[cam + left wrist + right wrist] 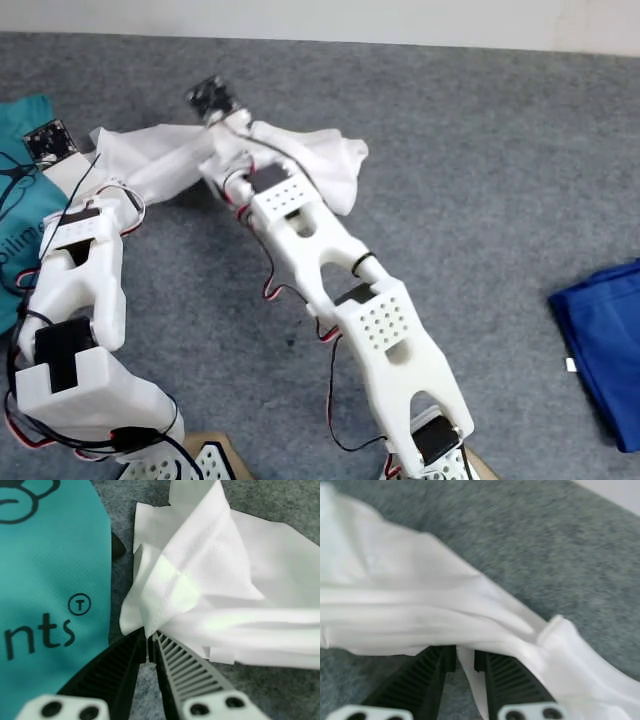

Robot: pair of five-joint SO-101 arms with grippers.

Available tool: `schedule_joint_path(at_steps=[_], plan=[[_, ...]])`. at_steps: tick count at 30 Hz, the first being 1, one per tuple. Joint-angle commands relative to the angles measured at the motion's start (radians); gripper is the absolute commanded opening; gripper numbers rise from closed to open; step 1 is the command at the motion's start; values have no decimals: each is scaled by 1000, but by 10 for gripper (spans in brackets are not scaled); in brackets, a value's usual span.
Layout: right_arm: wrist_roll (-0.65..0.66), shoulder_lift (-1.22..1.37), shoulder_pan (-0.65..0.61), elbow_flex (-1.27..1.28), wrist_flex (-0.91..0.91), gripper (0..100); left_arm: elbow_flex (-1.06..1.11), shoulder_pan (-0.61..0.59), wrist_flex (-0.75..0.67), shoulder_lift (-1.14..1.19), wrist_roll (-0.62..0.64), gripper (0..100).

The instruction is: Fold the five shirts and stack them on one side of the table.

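Note:
A crumpled white shirt [300, 160] lies on the grey table, stretched between my two grippers. My left gripper [98, 140] is at its left end, shut on a corner of the white shirt [200, 590]; the fingertips [149, 639] pinch the cloth's edge. At the shirt's far middle, my right gripper [222, 128] is shut on a fold of the white shirt [420, 610], and a strip of cloth hangs between its fingers [436, 666]. A teal shirt [20, 200] with dark print lies flat beside the left gripper, also seen close up as the teal shirt [50, 580].
A blue shirt [605, 345] lies at the table's right edge. Bare grey carpet-like surface [480, 170] stretches across the middle and far right. A pale wall runs along the far edge. Red and black cables hang along both arms.

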Motion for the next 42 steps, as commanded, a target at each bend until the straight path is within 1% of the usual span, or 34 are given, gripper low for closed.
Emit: schedule_joint_path(at_steps=[1,6,12,15,17,19,21,23,25,27,31,34,38,42], plan=[[-48,-25,62,-117,51,80,-44,8,3,-16,12,11],[-52,-25,93,-200,137,80,-45,10,0,-16,12,11],[-41,-33,70,-252,305,88,-48,8,5,-16,12,11],[43,-58,27,-352,483,166,-47,10,9,-16,9,11],[84,-71,-4,-432,610,215,-48,13,58,-18,9,14],[118,-77,-33,-530,725,214,-61,13,130,-41,9,56],[133,-77,-45,-636,817,213,-58,13,201,-87,11,132],[133,-76,-45,-725,892,213,-24,12,239,-133,12,207],[133,-76,-45,-783,951,213,27,12,247,-186,12,258],[135,-74,-39,-799,990,213,87,12,247,-245,12,286],[138,-38,-5,-805,1009,213,183,5,241,-372,9,288],[140,25,18,-808,1001,213,183,-50,239,-426,12,288],[140,84,16,-878,1012,213,79,-84,229,-366,14,288],[141,140,10,-1023,1066,213,-96,-82,292,-179,17,288]])
